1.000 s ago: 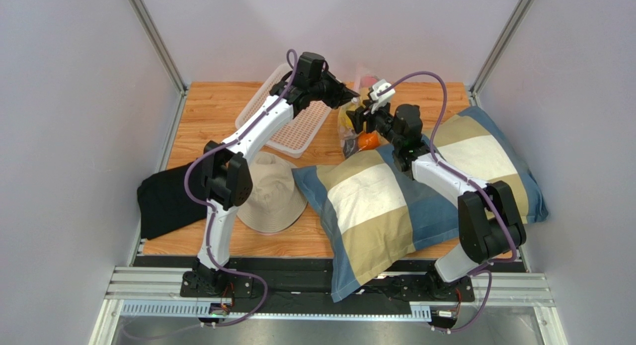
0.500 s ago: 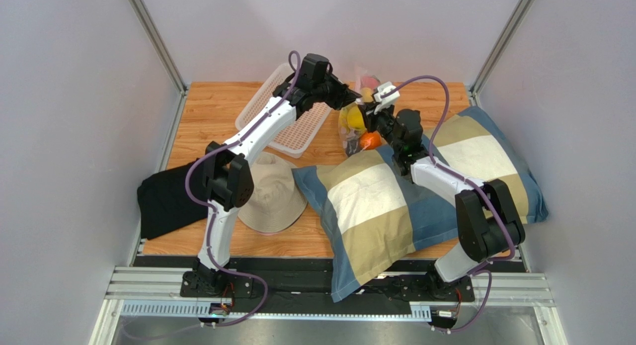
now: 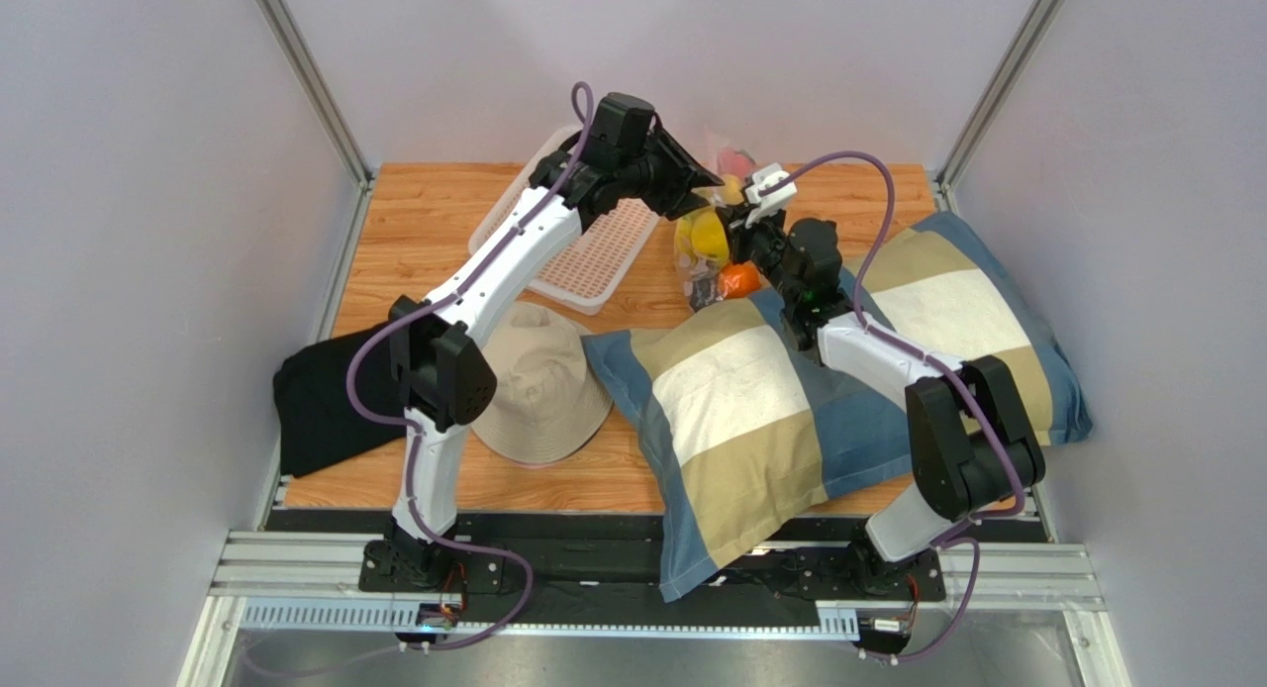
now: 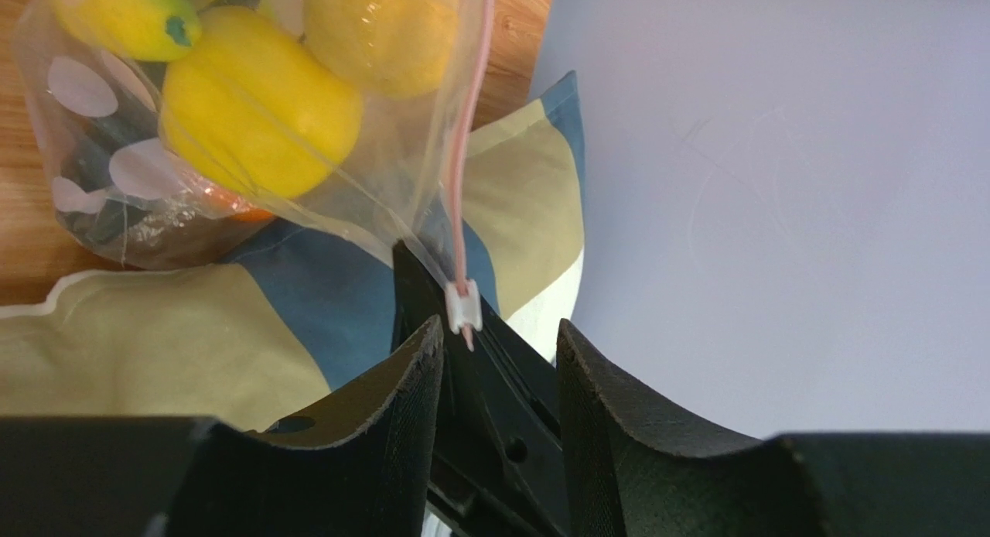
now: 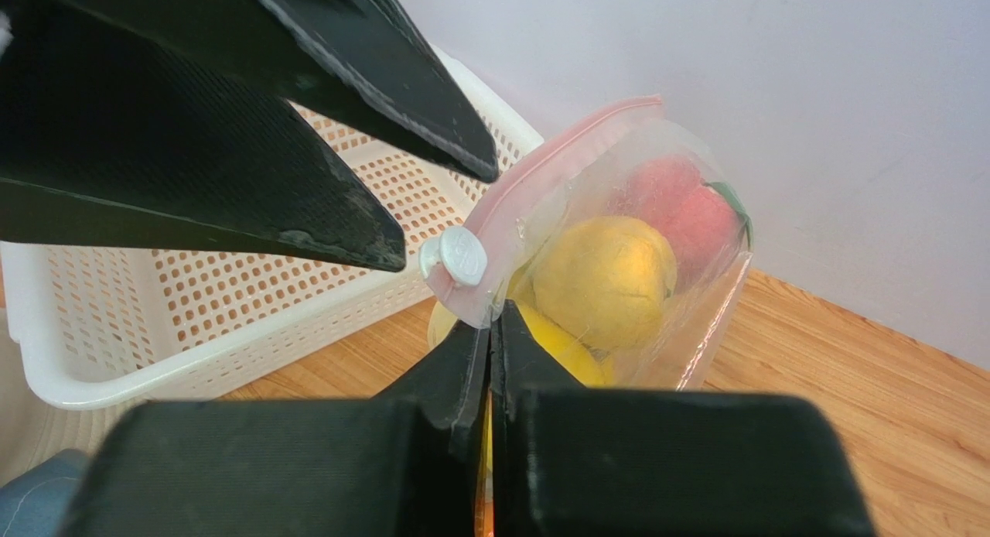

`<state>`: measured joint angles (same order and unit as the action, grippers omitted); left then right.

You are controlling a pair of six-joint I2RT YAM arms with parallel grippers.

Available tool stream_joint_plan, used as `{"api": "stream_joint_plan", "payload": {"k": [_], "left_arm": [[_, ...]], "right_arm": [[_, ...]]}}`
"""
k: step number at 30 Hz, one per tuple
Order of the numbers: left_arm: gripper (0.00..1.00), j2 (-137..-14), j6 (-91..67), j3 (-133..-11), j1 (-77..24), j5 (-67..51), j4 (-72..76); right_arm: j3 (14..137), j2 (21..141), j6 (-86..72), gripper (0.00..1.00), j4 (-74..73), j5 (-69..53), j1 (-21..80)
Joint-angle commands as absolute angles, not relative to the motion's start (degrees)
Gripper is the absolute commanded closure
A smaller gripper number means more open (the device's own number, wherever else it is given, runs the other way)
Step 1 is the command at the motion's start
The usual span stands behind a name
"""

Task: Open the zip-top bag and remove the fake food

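The left arm (image 3: 491, 264) reaches farther toward the back wall than a second ago, its elbow shifted slightly to the left. The left gripper (image 3: 711, 194) has edged rightward to the top of the zip-top bag (image 3: 696, 264). The right gripper (image 3: 748, 212) has closed, pinched on the bag's upper corner. The bag stands much as before, and a yellow fruit (image 3: 699, 239) shows more plainly.

Tabletop (image 3: 431, 197): light wood planks. Lying on it: white mesh basket (image 3: 588, 264) at the back; tan hat (image 3: 547, 402) near centre; black cloth (image 3: 320, 398) at left edge; blue-and-cream patchwork pillow (image 3: 774, 405) on the right, overhanging the near edge.
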<state>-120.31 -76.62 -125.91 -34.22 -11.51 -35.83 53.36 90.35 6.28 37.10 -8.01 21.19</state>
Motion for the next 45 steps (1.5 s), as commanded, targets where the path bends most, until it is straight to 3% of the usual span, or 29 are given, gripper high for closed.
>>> {"api": "stream_joint_plan", "payload": {"k": [1,8,22,36,40,45], "left_arm": [[0.55,-116.8,-74.8,-125.4,-34.9,-11.0,-37.9],[0.60,-118.2,-75.8,-127.0,-35.6,-9.6,-40.6],[0.59,-123.5,-73.9,-134.2,-36.4,-7.3,-41.7],[0.77,-125.0,-73.4,-135.0,-36.4,-6.0,-41.7],[1.00,-126.6,-71.7,-136.8,-36.3,-5.4,-40.8],[1.00,-128.9,-67.5,-139.4,-35.9,-3.7,-37.9]], "right_arm": [[53.9,90.0,7.2,1.00,40.6,-7.6,21.0],[54.8,90.4,7.4,1.00,40.1,-8.0,20.9],[55.4,90.4,7.9,1.00,39.6,-8.9,21.1],[55.4,89.8,9.1,1.00,39.2,-8.9,21.5],[54.7,89.3,10.0,1.00,39.2,-10.2,21.5],[53.0,88.2,11.7,1.00,39.3,-10.9,21.8]]}}
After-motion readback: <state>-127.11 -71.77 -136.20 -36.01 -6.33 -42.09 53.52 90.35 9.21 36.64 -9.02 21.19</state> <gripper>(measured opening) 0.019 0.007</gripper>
